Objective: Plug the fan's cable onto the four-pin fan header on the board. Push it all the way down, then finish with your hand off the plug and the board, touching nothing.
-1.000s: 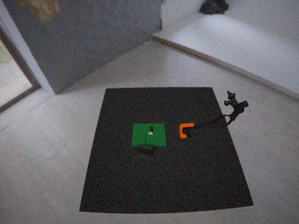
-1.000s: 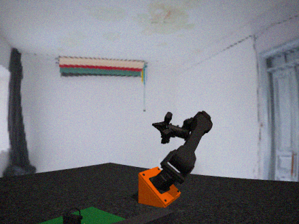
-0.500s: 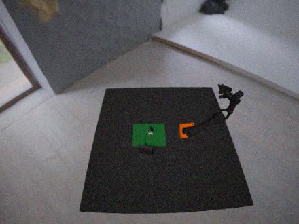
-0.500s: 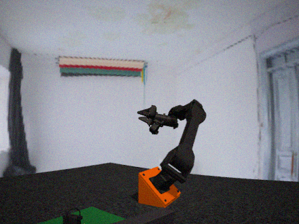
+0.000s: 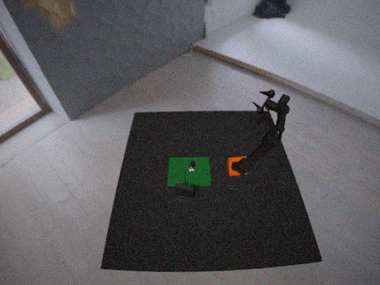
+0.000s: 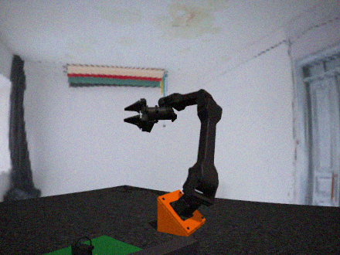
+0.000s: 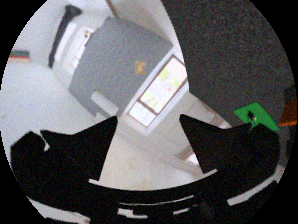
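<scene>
A green board (image 5: 200,173) (image 6: 106,245) (image 7: 254,113) lies flat on the dark mat (image 5: 207,233). A small white header with the dark plug (image 5: 192,166) stands on the board. A thin black cable runs from it to the dark fan (image 5: 186,190) at the board's front edge; the plug also shows low in the exterior view (image 6: 83,246). My gripper (image 5: 263,99) (image 6: 129,114) (image 7: 149,117) is open and empty. It hangs high in the air, far above and to the right of the board, touching nothing.
The arm stands on an orange base (image 5: 235,166) (image 6: 175,219) to the right of the board. A grey wall block (image 5: 108,39) and a doorway (image 5: 13,99) lie beyond the mat at the back left.
</scene>
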Controlling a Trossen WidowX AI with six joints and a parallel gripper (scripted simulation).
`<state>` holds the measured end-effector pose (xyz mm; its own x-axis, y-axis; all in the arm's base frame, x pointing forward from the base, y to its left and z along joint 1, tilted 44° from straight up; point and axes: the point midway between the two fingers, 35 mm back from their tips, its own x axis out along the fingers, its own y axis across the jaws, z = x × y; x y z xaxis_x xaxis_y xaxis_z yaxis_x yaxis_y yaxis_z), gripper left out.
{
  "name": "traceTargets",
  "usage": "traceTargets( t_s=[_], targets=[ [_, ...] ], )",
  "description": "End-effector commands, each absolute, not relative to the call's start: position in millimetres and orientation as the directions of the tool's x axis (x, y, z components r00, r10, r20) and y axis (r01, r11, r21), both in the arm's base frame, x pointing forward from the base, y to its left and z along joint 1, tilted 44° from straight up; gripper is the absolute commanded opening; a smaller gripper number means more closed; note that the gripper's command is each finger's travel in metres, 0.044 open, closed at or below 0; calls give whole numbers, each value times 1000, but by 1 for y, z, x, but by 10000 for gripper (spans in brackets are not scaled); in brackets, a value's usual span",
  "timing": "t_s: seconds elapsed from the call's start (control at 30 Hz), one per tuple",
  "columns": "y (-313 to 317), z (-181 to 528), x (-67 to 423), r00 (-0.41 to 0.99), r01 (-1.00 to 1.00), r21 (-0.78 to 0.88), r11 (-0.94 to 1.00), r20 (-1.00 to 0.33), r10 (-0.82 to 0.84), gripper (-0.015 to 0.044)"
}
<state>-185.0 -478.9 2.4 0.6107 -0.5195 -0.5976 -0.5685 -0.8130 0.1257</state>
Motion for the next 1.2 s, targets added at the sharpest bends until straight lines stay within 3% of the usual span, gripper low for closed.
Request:
traceTargets(
  t_s=[0.0, 0.3, 0.47, 0.63, 0.87, 1.17],
  targets=[
    [-488, 9, -115, 660, -234, 343, -910, -631, -408, 440],
    [-479, 13, -2, 702, 365, 597, -714, -680, -210, 440],
    [-463, 15, 56, 701, 610, 666, -429, -706, -99, 440],
    [-439, 17, 110, 683, 729, 681, -65, -730, 11, 440],
    [-394, 20, 177, 629, 638, 620, 458, -762, 155, 440],
    [-322, 24, 245, 511, 134, 435, 891, -800, 314, 440]
  ],
)
